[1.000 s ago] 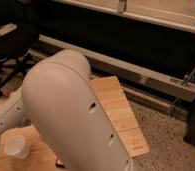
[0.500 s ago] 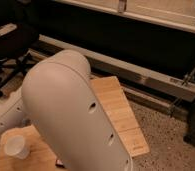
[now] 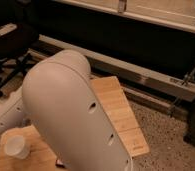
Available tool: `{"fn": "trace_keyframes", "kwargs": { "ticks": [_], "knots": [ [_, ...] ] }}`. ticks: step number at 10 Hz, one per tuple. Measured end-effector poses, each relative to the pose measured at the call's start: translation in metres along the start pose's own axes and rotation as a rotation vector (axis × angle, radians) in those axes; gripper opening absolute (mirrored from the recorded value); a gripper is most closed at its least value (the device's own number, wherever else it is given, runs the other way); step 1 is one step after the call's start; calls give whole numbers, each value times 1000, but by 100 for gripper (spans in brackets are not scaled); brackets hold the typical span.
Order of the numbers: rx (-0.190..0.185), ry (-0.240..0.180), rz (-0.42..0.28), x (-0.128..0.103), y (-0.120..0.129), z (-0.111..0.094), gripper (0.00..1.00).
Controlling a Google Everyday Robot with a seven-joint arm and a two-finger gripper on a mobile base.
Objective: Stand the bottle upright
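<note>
Fingers hidden behind arm (image 3: 76,120), shut, one cup (image 3: 17,146)

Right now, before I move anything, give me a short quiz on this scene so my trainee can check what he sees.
1. True or false: the bottle stands in plain sight on the table.
2. What stands near the table's left end? A) a bowl B) a white cup C) a kettle
3. Where is the claw, and is it open or shut?

Key
1. False: no bottle shows anywhere in the picture.
2. B.
3. Out of view and shut; the big white arm fills the middle of the picture and covers much of the table.
</note>
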Motion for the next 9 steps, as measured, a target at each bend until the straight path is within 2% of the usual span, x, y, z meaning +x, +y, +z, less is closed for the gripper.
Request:
{"fn": "trace_keyframes", "kwargs": {
  "ticks": [4,5,6,7,8,9],
  "knots": [
    [-1,0,1,0,0,0,1],
    [-15,-10,15,-1,2,2,6],
    [-51,-39,50,-5,8,7,15],
    [-102,-77,104,-6,14,13,26],
    [-141,-128,150,-13,18,19,35],
    [-160,-146,180,-12,15,22,46]
  ]
}}
